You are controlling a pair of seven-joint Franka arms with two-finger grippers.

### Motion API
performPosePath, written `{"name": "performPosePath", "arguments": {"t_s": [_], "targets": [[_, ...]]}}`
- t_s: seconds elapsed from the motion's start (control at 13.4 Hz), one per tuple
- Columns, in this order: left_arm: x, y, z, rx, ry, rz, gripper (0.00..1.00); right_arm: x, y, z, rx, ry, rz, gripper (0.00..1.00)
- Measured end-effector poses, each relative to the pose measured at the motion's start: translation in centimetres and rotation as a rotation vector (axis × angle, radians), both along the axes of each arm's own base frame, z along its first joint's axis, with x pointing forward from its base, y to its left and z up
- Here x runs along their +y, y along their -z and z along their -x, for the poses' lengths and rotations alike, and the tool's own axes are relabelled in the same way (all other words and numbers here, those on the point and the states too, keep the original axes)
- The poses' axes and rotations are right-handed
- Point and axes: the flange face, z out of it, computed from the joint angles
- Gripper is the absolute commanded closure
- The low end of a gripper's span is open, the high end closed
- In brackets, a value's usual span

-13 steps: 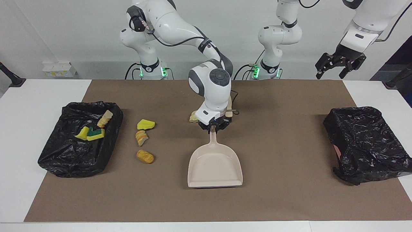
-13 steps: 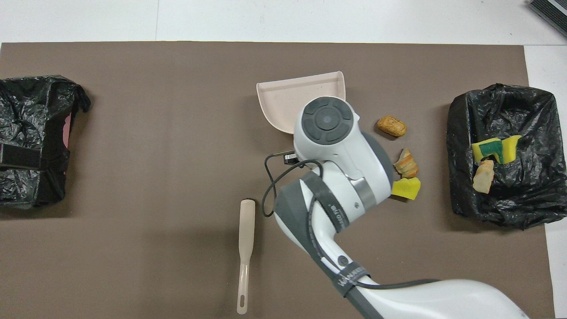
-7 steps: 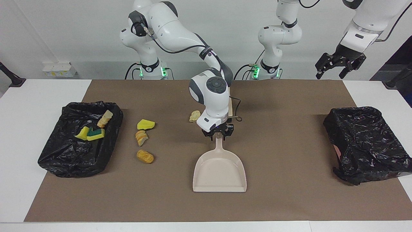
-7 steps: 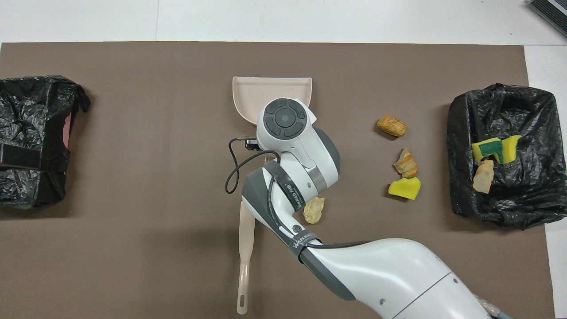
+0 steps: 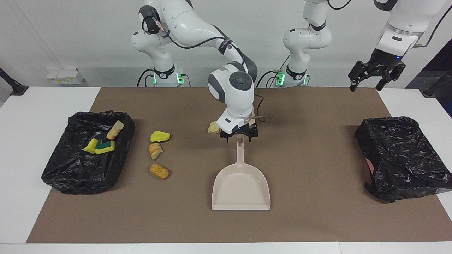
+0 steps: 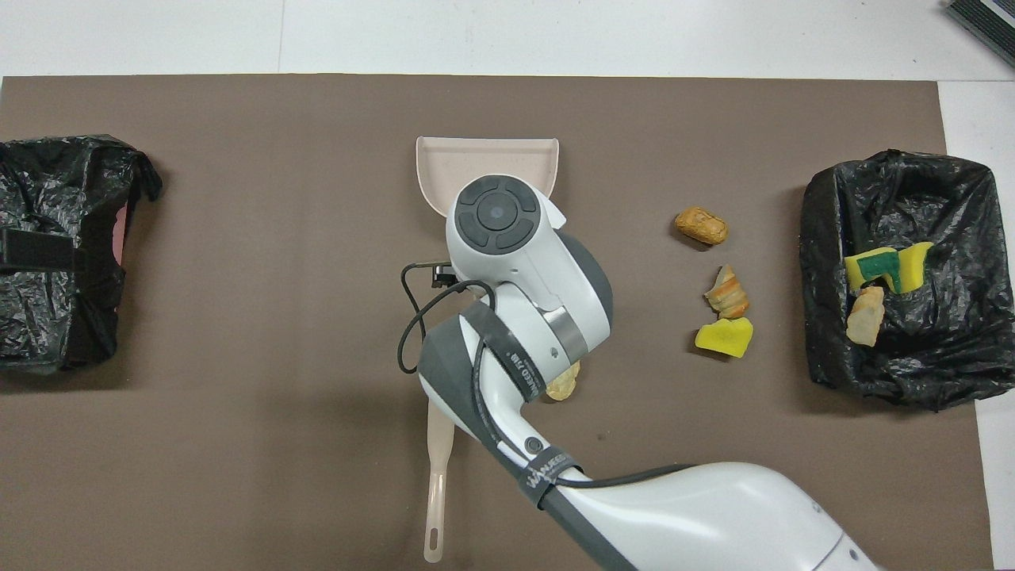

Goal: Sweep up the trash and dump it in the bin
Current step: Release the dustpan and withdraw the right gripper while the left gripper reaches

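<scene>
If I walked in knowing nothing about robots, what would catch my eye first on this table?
Probably the big white right arm bent over the middle of the brown mat, its open right gripper just above the handle of a beige plastic dustpan lying flat. Next, the bright yellow sponge chunks and tan bread-like scraps loose beside a black-bag-lined bin at the right arm's end, which already holds a few.

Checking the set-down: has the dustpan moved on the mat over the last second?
Yes. The dustpan has shifted toward the left arm's end of the table, away from the orange scrap, and now lies square. The open right end effector hovers over its handle.
</scene>
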Motion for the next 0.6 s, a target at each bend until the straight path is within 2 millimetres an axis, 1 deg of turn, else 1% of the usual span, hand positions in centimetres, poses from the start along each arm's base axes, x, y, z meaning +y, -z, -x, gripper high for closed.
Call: {"name": "performPosePath", "arguments": {"t_s": [0.15, 0.22, 0.3, 0.37, 0.52, 0.6], "targets": [[-0.6, 1.2, -1.9, -0.043, 0.007, 0.001, 0.00, 1.6, -1.5, 2.8, 0.007, 0.004, 0.007, 0.00], [-1.0, 2.0, -2.9, -0.058, 0.013, 0.003, 0.00, 2.4, -1.8, 4.3, 0.012, 0.010, 0.011, 0.00], [-2.1, 3.2, -4.1, -0.065, 0.023, 0.006, 0.00, 3.6, -1.7, 6.3, 0.018, 0.026, 0.018, 0.00], [-3.5, 4.2, -5.2, -0.075, 0.029, 0.012, 0.00, 4.6, -1.6, 8.1, 0.021, 0.040, 0.022, 0.00], [-7.5, 6.1, -7.1, -0.098, 0.041, 0.030, 0.00, 6.4, -1.4, 11.4, 0.016, 0.057, 0.018, 0.00], [-9.6, 7.0, -7.8, -0.103, 0.038, 0.041, 0.00, 6.8, -1.0, 12.8, 0.011, 0.060, 0.009, 0.00]]}}
